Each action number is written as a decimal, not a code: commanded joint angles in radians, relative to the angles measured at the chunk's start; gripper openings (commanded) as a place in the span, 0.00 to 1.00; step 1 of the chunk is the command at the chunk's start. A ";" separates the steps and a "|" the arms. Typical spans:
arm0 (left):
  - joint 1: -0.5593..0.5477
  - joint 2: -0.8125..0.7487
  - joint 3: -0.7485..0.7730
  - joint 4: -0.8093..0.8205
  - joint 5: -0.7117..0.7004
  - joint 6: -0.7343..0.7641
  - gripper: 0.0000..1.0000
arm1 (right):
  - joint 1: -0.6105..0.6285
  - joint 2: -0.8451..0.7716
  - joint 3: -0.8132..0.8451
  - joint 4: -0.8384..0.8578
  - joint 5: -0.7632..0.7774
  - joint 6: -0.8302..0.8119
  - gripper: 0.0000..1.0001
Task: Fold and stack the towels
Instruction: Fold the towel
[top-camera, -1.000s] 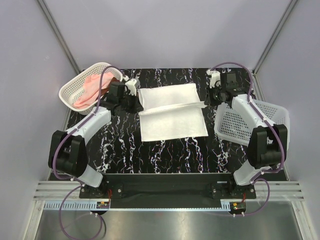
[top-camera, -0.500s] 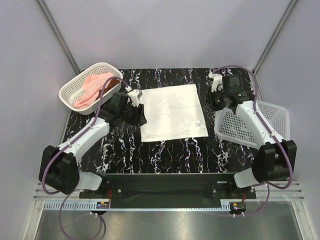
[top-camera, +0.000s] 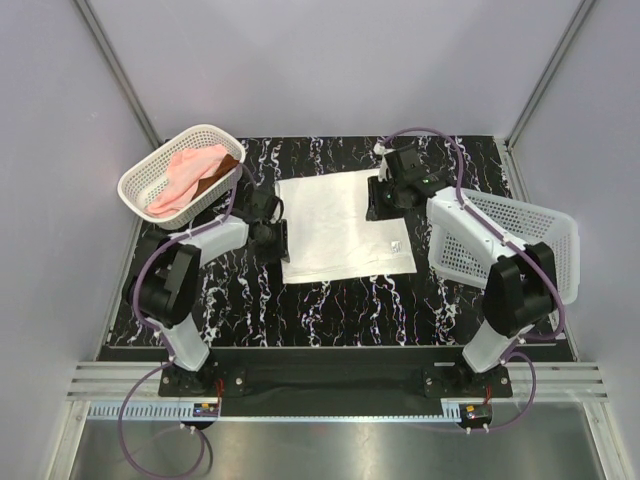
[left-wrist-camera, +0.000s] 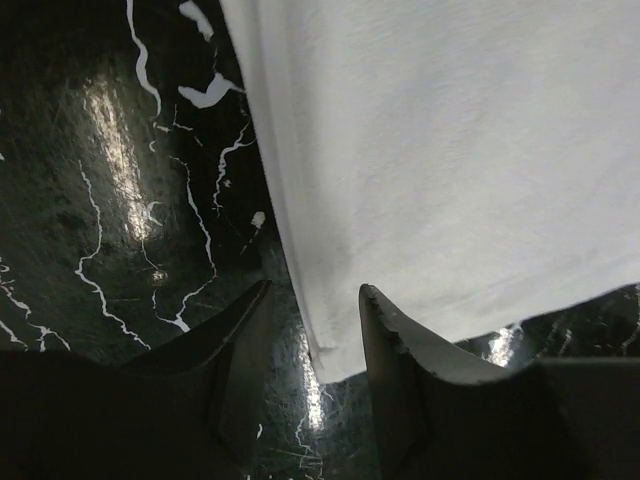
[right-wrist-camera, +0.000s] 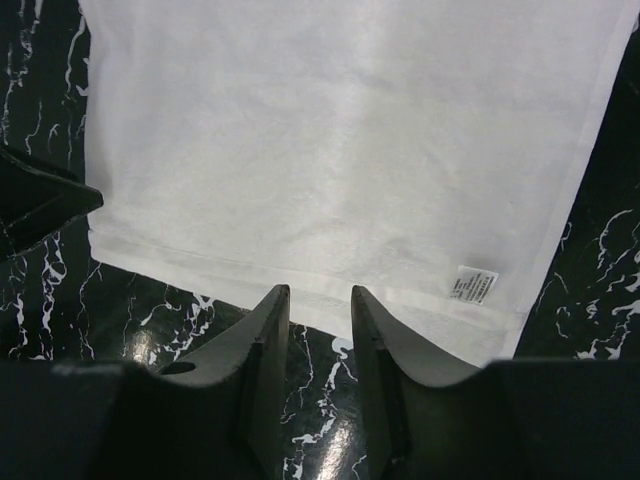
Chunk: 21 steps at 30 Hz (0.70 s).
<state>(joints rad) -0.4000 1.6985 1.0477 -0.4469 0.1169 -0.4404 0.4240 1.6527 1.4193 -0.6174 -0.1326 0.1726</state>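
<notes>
We see the cream-white towel (top-camera: 340, 225) lying flat and spread out in the middle of the black marbled table (top-camera: 330, 300), its edges a little askew to the table's. A small white label (top-camera: 396, 243) sits on it close to its near right corner. The pale pink towel (top-camera: 180, 180) lies bunched in a white lattice basket (top-camera: 140, 172) that stands tilted at the table's far left corner. The rust-brown towel (top-camera: 225, 165) lies in the same basket at its right end, mostly hidden.

The left gripper (top-camera: 272, 236) sits at the cream-white towel's left edge, low over the table. In its wrist view its fingers (left-wrist-camera: 400, 350) are spread apart, and a corner of the towel shows in the gap between them. They pinch nothing, and we cannot tell whether the tips touch the cloth.

From above, the right gripper (top-camera: 383, 196) sits over the towel's far right part. In its wrist view its fingers (right-wrist-camera: 265, 340) stand a little apart with a narrow gap between them, above a hemmed edge of the towel. The label lies just to the right of them in that view, and nothing is pinched there either.

A second white lattice basket (top-camera: 540, 235) stands tilted at the table's right edge, and the right arm reaches across its near left side. Pale grey walls close the table in at the back and on both sides.
</notes>
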 joint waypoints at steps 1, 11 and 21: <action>0.001 0.033 0.034 -0.012 -0.072 -0.070 0.43 | 0.002 0.006 0.018 0.001 0.088 0.103 0.38; 0.013 0.069 0.031 -0.127 -0.249 -0.090 0.01 | 0.039 -0.114 -0.126 -0.027 0.082 0.165 0.38; 0.116 -0.020 -0.003 -0.194 -0.247 -0.055 0.29 | 0.081 -0.087 -0.210 -0.076 0.211 0.350 0.35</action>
<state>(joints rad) -0.2913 1.7332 1.0584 -0.5877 -0.0826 -0.5053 0.4911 1.5558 1.2247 -0.6792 -0.0010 0.4400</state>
